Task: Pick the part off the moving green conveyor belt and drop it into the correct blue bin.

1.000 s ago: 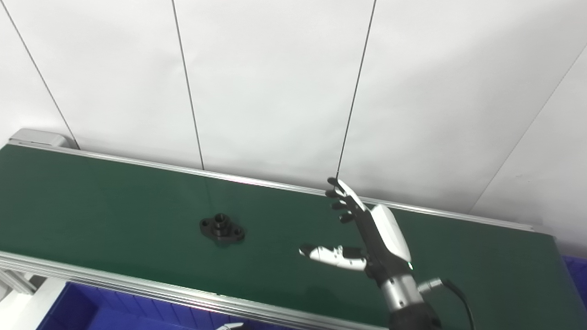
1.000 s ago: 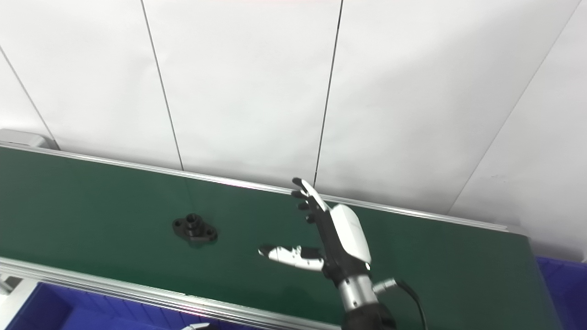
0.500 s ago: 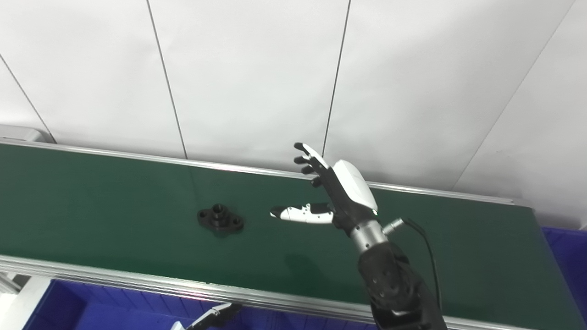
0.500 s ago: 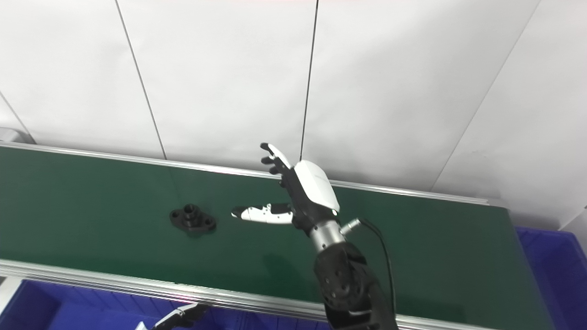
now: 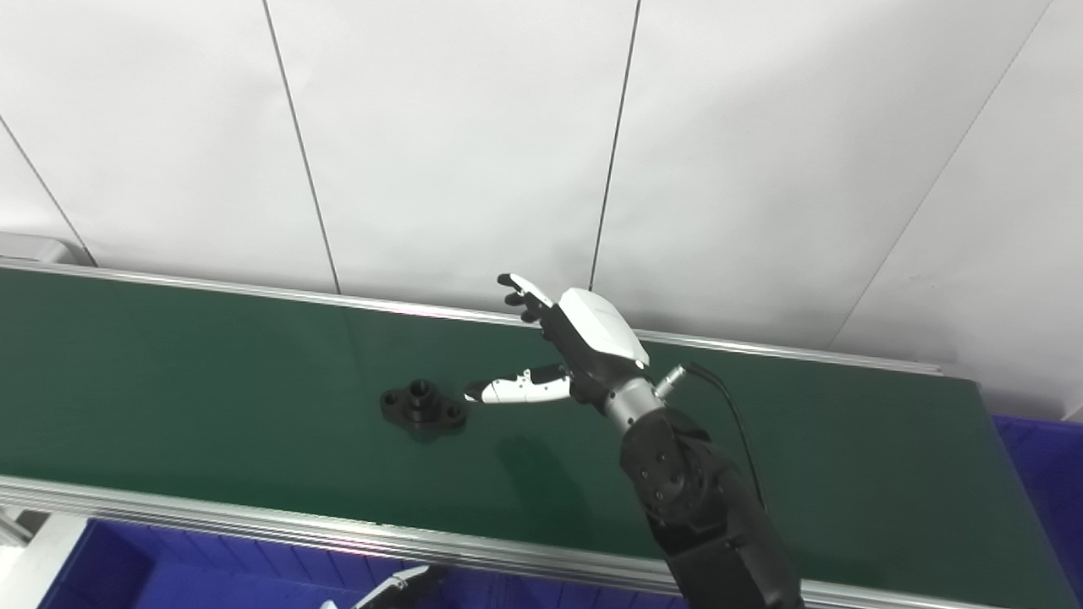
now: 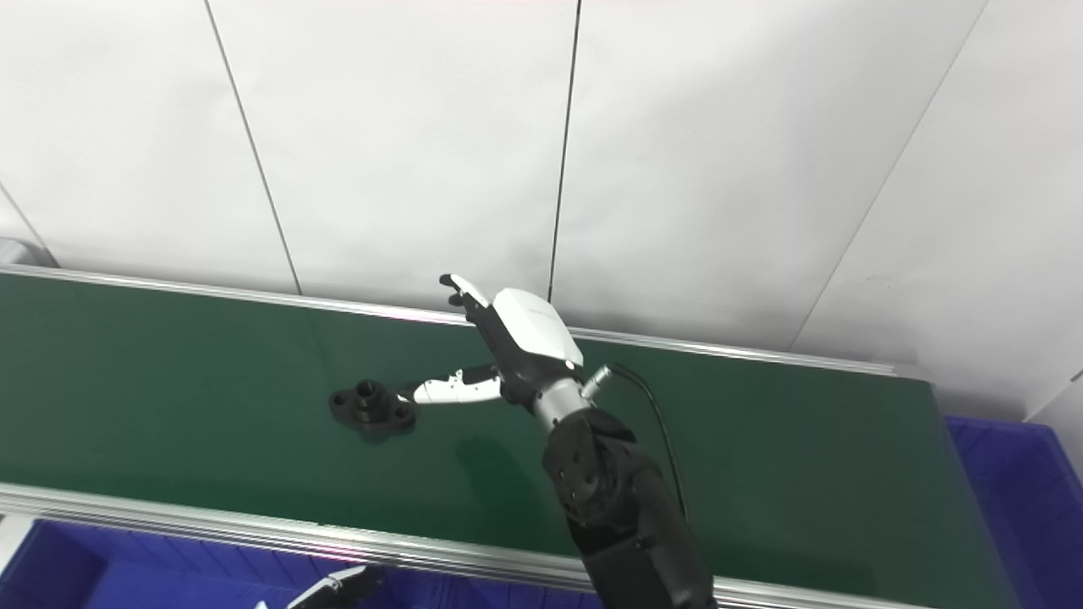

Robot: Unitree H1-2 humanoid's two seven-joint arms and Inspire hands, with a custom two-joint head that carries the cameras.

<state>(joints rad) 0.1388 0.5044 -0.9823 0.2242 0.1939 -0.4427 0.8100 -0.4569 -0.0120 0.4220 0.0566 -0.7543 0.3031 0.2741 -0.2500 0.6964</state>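
Observation:
A black flanged part (image 5: 422, 405) with a raised centre hub lies flat on the green conveyor belt (image 5: 211, 372), left of centre. My right hand (image 5: 568, 347) is open and empty above the belt, just right of the part. Its thumb tip almost reaches the part's right edge and the fingers point up and away toward the wall. The same hand shows in the right eye view (image 6: 508, 342), with the part (image 6: 371, 408) beside it. Only the fingertips of my left hand (image 5: 398, 586) show at the bottom edge, below the belt.
A blue bin (image 5: 118, 571) sits below the belt's near rail (image 5: 254, 529) at the bottom left. Another blue bin (image 6: 1024, 499) stands at the belt's right end. A white panelled wall rises behind the far rail.
My right hand has moved left and forward over the belt, closing on the part. The part has drifted slightly to the right. The camera has also shifted.

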